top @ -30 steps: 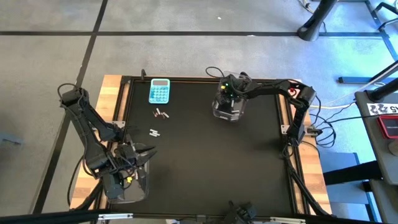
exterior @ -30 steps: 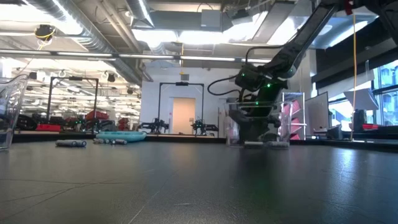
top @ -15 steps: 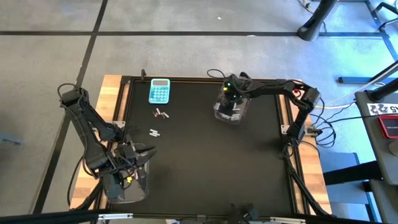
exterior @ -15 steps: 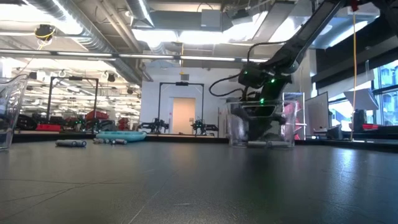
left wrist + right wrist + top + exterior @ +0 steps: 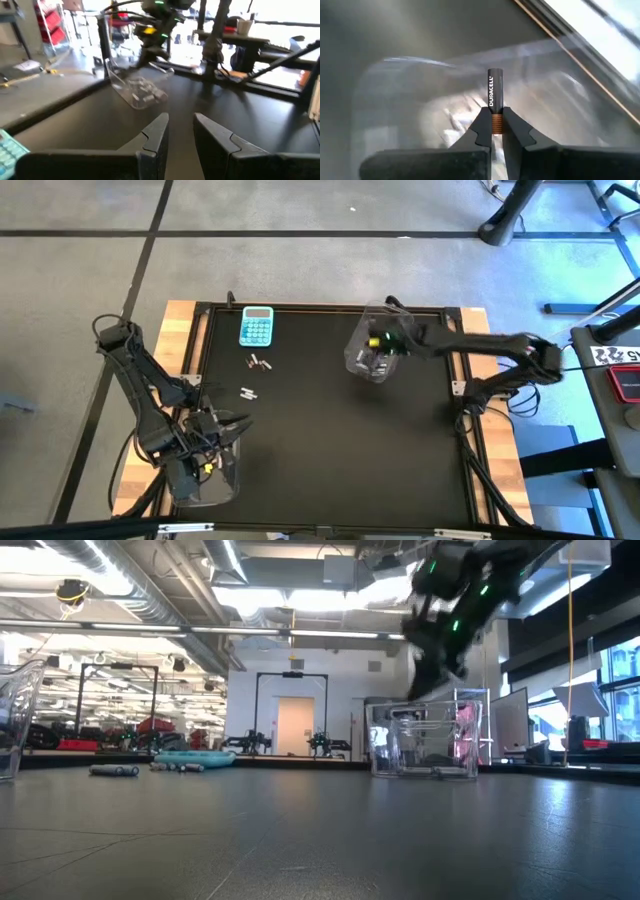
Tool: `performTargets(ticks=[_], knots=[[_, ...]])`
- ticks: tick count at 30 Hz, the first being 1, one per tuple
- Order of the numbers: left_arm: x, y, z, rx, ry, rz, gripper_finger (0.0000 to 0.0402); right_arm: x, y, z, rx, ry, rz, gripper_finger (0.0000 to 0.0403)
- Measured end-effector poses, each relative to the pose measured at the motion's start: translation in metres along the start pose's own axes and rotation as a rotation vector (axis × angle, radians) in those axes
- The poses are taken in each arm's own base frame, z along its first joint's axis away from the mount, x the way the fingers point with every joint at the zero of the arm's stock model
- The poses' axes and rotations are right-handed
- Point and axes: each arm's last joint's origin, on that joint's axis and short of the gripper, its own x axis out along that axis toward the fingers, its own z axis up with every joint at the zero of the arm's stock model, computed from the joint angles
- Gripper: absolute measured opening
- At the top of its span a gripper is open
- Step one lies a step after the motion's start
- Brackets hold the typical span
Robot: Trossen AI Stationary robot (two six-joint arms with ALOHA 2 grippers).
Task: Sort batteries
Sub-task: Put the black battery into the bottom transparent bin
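1. On the left, I have the left gripper (image 5: 215, 442) parked over the clear bin (image 5: 226, 480) at the near-left corner of the table (image 5: 330, 440); in its wrist view its fingers (image 5: 155, 137) stand slightly apart with nothing between them

2. Just right of that arm, two small groups of loose batteries lie on the dark mat: three just below the light-blue calculator (image 5: 256, 326), and a pair (image 5: 248, 393) a little nearer to me. Seen from table height they are short cylinders lying flat (image 5: 115, 770), well apart from both bins

3. Right of centre, at the far side, sits the second clear bin (image 5: 372, 358) with several batteries already lying in it

4. Above that bin I hold the right gripper (image 5: 385, 342), its fingers pinched on a dark Duracell battery (image 5: 494, 97). The grip sits on the copper-coloured end only, so most of the cell sticks out past the fingertips (image 5: 482, 125)

5. My worry is that end-only grip: the battery could pivot or slip out during a quick swing and fall onto the mat, where it would roll

6. The bin looks light, and I judge a low pass could clip its rim and tip it, spilling what is sorted

7. If I carry this dark cell toward the left bin, the path crosses the loose groups, and a low gripper could scatter them
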Motion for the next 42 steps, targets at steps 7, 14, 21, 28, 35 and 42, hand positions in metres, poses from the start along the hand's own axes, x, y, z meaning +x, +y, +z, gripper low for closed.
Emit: performTargets(ticks=[7,14,21,28,35,42], knots=[[0.016,-0.017,-0.027,0.142,-0.128,0.091,0.0082,-0.037,0.111,-0.029,-0.184,-0.465,0.437,0.0015],[0.041,-0.031,-0.063,0.148,-0.126,0.163,0.0104,-0.074,0.204,-0.058,-0.299,-0.874,0.708,0.0015],[0.045,-0.046,-0.057,0.172,-0.026,0.143,0.0180,-0.069,0.261,-0.055,-0.425,-0.923,0.728,0.0015],[0.044,-0.087,-0.040,0.362,0.121,-0.153,0.0200,-0.059,0.290,-0.043,-0.483,-0.890,0.723,0.0015],[0.049,-0.100,-0.019,0.387,-0.131,-0.389,0.0200,-0.054,0.303,-0.042,-0.523,-0.894,0.812,0.0015],[0.053,-0.083,-0.010,0.246,-0.405,-0.568,0.0200,-0.057,0.304,-0.043,-0.523,-0.901,0.821,0.0015]])
